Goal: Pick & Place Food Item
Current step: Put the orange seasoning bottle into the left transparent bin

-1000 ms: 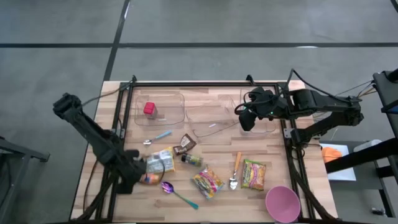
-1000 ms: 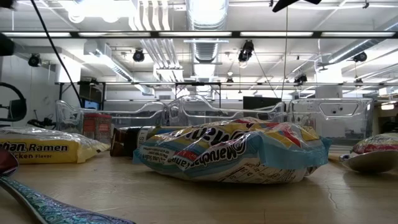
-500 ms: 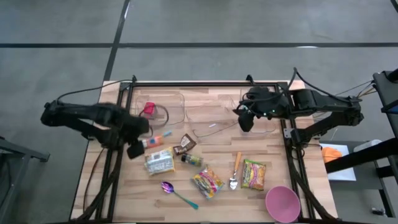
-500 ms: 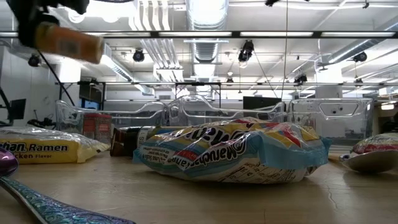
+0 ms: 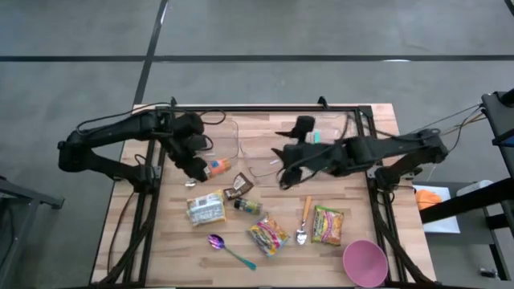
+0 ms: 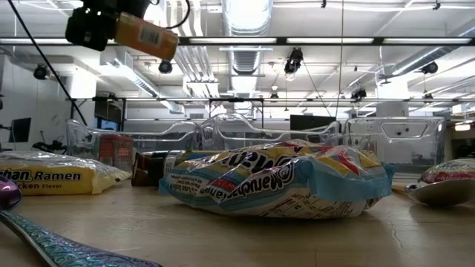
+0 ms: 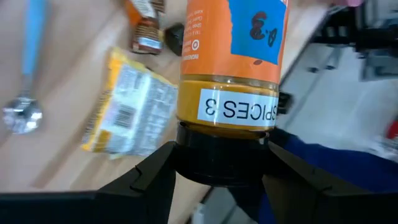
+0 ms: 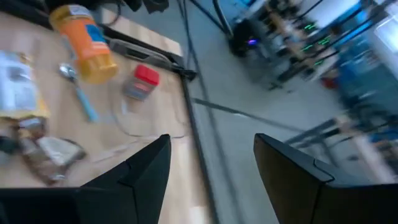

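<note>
Carrying the spice jar [image 7: 231,74] aloft over the surface's [image 5: 353,257] far-left area, left claw [image 5: 197,167] clenched at its black cap end, I judge it rigid, light, slick-sided, so hold near the cap; right claw [image 5: 283,178] hangs released mid-surface.

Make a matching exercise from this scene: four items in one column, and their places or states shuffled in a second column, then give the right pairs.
Items
1. orange spice jar
2. pink bowl
3. purple spoon
4. red object

Places or states
A. lying flat on the wood at the table's near edge, between the yellow ramen packet and the snack bag
B. inside a clear bin at the far side
C. held up off the table in the left claw
D. standing at the table's near right corner

Pairs: 1-C, 2-D, 3-A, 4-B
</note>
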Available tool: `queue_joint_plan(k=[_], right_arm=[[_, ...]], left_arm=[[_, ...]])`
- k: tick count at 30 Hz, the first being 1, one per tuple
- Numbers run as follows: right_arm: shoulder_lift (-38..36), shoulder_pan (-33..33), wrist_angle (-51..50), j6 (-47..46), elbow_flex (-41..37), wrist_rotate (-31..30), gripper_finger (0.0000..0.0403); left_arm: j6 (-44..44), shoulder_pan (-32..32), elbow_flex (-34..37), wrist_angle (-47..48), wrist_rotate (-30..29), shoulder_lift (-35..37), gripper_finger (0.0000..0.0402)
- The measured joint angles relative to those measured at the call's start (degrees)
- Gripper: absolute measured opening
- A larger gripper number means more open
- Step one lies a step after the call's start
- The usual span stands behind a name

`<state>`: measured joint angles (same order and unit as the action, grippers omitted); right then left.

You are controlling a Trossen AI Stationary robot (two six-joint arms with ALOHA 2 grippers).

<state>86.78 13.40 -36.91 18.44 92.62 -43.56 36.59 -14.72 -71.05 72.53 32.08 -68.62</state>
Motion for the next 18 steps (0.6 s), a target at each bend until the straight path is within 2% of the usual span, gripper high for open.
queue_joint_plan(k=[10,15,18], right_arm=[[14.78,1.36,-0.95,-1.96,14.86,0.59,0.0232],[20.92,1.38,-8.86,-7.63,25.38,7.37,0.0285],[24.83,1.58,-13.07,-7.53,31.04,7.59,0.0326]], left_arm=[[0.42,-3.63,-0.31,-4.78,8.69,-2.89,0.0203],[1.19,-6.08,-0.31,-7.27,11.83,-2.84,0.0203],[1.29,-7.13,-0.31,-7.97,12.72,-2.88,0.0203]])
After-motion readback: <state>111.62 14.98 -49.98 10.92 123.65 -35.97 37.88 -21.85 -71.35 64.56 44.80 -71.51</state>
